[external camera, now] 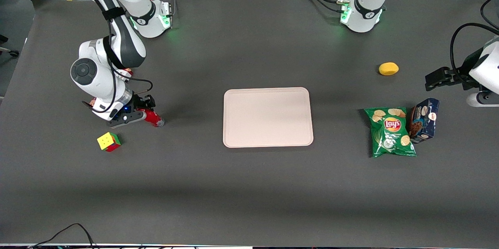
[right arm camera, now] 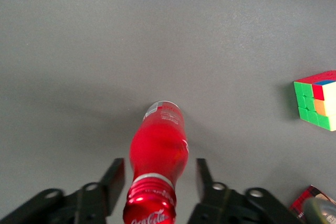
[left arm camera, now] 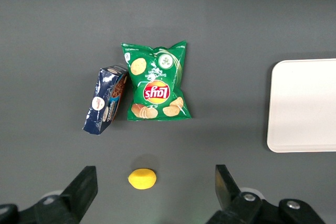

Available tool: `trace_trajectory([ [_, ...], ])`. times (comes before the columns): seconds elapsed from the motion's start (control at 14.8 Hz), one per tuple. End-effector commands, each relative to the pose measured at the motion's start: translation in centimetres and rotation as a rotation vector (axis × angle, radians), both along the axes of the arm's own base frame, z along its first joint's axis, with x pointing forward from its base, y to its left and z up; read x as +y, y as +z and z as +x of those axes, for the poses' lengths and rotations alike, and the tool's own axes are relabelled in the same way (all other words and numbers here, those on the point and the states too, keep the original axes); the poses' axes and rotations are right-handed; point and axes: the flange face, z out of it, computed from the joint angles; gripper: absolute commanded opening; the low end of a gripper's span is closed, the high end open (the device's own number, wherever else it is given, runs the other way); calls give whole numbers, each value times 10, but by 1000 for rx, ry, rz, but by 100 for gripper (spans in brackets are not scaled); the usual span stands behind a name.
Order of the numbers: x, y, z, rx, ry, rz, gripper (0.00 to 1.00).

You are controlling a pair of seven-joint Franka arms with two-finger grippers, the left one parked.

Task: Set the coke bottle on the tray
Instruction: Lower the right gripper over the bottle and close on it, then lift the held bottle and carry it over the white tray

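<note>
The coke bottle (external camera: 154, 119) is small and all red and stands upright on the dark table toward the working arm's end. In the right wrist view the coke bottle (right arm camera: 159, 148) points its clearish base away from the camera, with its cap between the fingers. My right gripper (external camera: 142, 115) is down at the bottle's cap end. It is open, with one finger on each side of the neck and a gap on both sides (right arm camera: 160, 165). The pale pink-beige tray (external camera: 268, 117) lies empty at the table's middle, well apart from the bottle. It also shows in the left wrist view (left arm camera: 304, 106).
A colourful cube (external camera: 109, 142) sits beside the gripper, nearer to the front camera, and also shows in the right wrist view (right arm camera: 317, 100). A red box corner (right arm camera: 307, 201) shows near the gripper. A green chips bag (external camera: 391, 132), a blue box (external camera: 424, 120) and a yellow lemon (external camera: 388, 69) lie toward the parked arm's end.
</note>
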Motion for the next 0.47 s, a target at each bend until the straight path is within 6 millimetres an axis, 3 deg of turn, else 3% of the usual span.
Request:
trace_trajectory([
  [0.0, 2, 2, 6, -13, 12, 2, 25],
  [0.07, 3, 2, 5, -12, 14, 1, 5],
  [0.13, 5, 2, 5, -12, 21, 2, 0],
  [0.27, 8, 8, 8, -20, 29, 3, 0],
  [0.4, 18, 32, 21, -12, 37, 2, 0],
])
